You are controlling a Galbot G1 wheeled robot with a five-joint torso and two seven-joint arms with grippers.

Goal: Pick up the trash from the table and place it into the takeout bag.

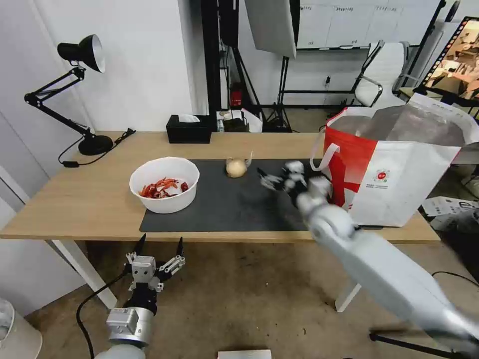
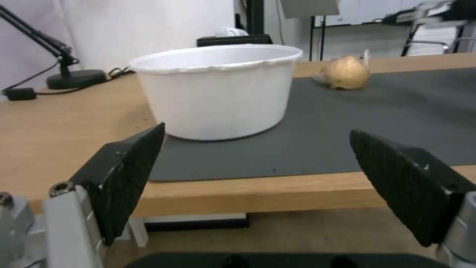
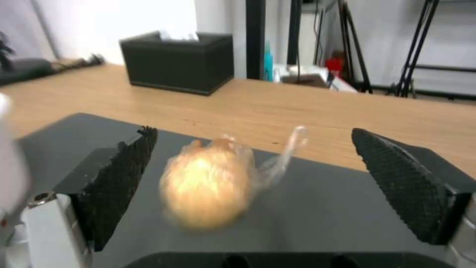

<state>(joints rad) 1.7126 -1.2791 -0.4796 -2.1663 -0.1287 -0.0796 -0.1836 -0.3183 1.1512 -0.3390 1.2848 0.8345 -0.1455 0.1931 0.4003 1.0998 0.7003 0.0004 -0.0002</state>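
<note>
Yellowish and knotted at the top, the small plastic pouch (image 1: 236, 167) is seen lying on the dark grey mat (image 1: 224, 209) of the light-wood table (image 1: 100, 199), towards the mat's far edge and well apart from the white bowl (image 1: 164, 183) of red shells on the mat's left part. The right gripper (image 1: 264, 180) is held low over the mat, just right of the pouch, with its jaws spread apart and nothing between them. In the right wrist view the pouch (image 3: 208, 186) is framed between the 2 black pads (image 3: 124, 175), slightly nearer the one on that picture's left, with its twisted clear tail (image 3: 288, 149) pointing away towards the table's far side. The pouch is judged to lie straight ahead of the open jaws, so the approach line seems already set; contact is not yet made. No clear long axis is offered by the rounded body, apart from the tail.

The takeout bag (image 1: 394, 169) stands open at the table's right end, beside the right arm, which is plainly the nearer arm for both pouch and bag. The left gripper (image 1: 158, 249) is parked below the table's near edge, jaws likewise apart, facing the bowl (image 2: 218, 89).
</note>
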